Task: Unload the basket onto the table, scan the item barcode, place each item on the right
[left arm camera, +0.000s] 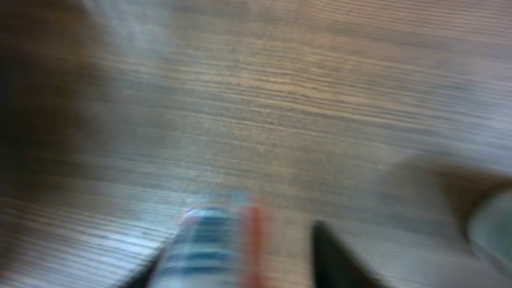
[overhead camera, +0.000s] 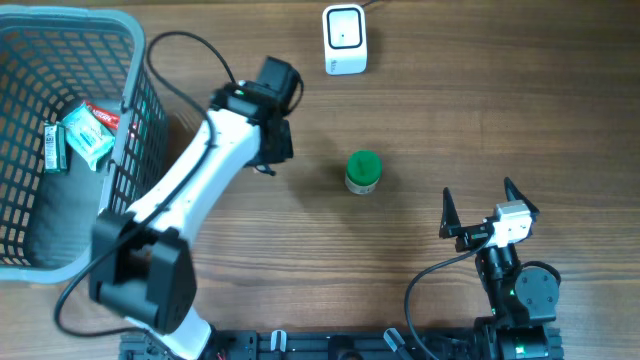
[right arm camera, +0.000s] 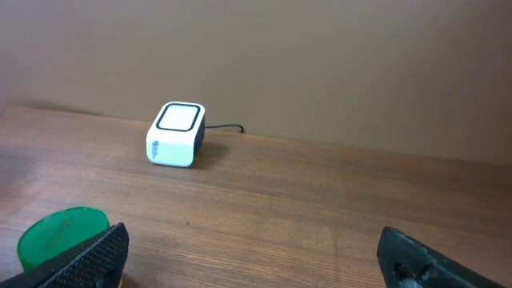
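Mock shop checkout on a robot bench: barcode scanner (overhead camera: 345,38), shopping basket (overhead camera: 70,20), wooden table (overhead camera: 480,90).

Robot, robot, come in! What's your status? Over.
Right gripper open, empty. Left gripper over table, too blurred to call. Green-lidded jar upright, short of scanner. Nothing between them.

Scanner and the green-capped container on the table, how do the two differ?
The scanner is a white, boxy block with a dark-framed top window; the green-capped container is round. The scanner has a cable running from it; the container has none. Both stand on the wooden table.
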Tool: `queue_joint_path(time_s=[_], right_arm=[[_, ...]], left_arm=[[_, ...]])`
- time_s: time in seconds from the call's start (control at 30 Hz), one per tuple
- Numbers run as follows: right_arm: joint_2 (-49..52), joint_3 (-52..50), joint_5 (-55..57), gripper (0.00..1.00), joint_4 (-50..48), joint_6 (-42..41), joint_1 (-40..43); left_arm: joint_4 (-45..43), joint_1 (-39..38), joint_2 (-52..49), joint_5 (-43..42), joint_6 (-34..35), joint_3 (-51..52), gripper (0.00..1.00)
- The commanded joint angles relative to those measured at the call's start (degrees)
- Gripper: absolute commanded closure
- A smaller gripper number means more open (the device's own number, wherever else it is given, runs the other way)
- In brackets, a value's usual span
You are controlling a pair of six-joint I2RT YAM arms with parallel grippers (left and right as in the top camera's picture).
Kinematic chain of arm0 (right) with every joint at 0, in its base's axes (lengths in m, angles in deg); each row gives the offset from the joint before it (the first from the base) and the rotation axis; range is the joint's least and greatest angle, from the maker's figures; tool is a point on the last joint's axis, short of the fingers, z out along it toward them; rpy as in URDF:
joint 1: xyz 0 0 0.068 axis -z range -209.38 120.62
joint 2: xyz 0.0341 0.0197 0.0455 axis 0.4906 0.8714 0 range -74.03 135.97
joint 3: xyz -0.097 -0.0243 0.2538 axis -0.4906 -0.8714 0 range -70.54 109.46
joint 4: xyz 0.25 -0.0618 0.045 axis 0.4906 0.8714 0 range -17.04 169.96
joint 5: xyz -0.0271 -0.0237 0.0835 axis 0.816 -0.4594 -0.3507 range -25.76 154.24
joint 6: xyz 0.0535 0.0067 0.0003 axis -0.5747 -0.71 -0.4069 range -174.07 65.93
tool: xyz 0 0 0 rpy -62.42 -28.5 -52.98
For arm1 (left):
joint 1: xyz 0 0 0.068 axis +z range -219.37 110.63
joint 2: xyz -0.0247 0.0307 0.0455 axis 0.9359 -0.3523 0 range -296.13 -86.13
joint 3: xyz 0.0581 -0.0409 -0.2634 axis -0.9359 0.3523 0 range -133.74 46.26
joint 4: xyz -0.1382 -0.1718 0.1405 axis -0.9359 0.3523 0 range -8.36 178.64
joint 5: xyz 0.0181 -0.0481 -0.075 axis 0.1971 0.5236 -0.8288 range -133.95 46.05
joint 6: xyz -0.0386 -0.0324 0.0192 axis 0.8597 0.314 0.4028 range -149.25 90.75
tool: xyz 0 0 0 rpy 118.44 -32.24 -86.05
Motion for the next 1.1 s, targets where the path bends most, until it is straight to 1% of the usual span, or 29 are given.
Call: queue_joint_path(time_s=[0.0, 0.03, 0.3, 0.33, 0.37, 0.4, 0.43, 0.5, 0.7, 0.87, 0.9, 0.97, 1.0, 1.03, 1.07], right_arm=[[-0.07, -0.04, 0.13, 0.0, -0.15, 0.31, 0.22], [-0.07, -0.04, 0.13, 0.0, -0.15, 0.31, 0.22], [-0.07, -0.04, 0.13, 0.0, -0.15, 0.31, 0.22], [-0.07, -0.04, 0.13, 0.0, -0.15, 0.31, 0.22], [-0.07, -0.04, 0.13, 0.0, -0.15, 0.31, 0.22], [-0.07, -0.04, 0.13, 0.0, -0.15, 0.28, 0.22], [-0.07, -0.04, 0.13, 0.0, -0.15, 0.31, 0.22], [-0.07, -0.04, 0.13, 0.0, -0.15, 0.28, 0.22], [-0.07, -0.04, 0.13, 0.0, -0.15, 0.31, 0.22], [-0.07, -0.04, 0.13, 0.0, -0.15, 0.28, 0.22], [-0.07, -0.04, 0.13, 0.0, -0.15, 0.31, 0.22], [-0.07, -0.04, 0.13, 0.0, -0.15, 0.31, 0.22], [-0.07, -0.04, 0.13, 0.0, -0.15, 0.31, 0.22], [-0.07, -0.04, 0.13, 0.0, -0.15, 0.28, 0.22], [-0.07, -0.04, 0.13, 0.0, -0.15, 0.28, 0.22]], left_arm=[[-2.32, -2.56, -3.78, 5.03, 7.89, 1.55, 0.12], [-3.02, -3.02, -4.72, 5.01, 8.68, 1.7, 0.0], [-4.42, -6.29, -11.32, 8.04, 11.61, 1.84, 0.0], [-4.79, -6.69, -12.35, 8.39, 11.61, 1.84, 0.04], [-5.33, -6.99, -13.33, 8.39, 11.58, 1.84, 0.14], [-5.86, -7.28, -14.1, 8.39, 11.58, 1.84, 0.17], [-6.67, -7.5, -14.82, 8.35, 11.61, 1.86, 0.16], [-9.31, -7.93, -16.39, 7.61, 11.61, 2.14, 0.0], [-20.26, -7.93, -18.56, -1.14, 11.58, 6.51, 0.0], [-20.98, -7.63, -18.56, -1.99, 11.47, 6.97, 0.0], [-21.46, -7.52, -18.56, -2.84, 10.71, 6.97, 0.0], [-23.34, -7.3, -18.56, -8.28, 4.31, 6.99, 0.0], [-24.61, -7.1, -18.58, -15.1, -3.5, 7.06, 0.0], [-24.61, -7.04, -18.58, -17.31, -5.66, 7.23, 0.0], [-24.59, -7.04, -18.58, -18.05, -6.38, 7.5, 0.0]])
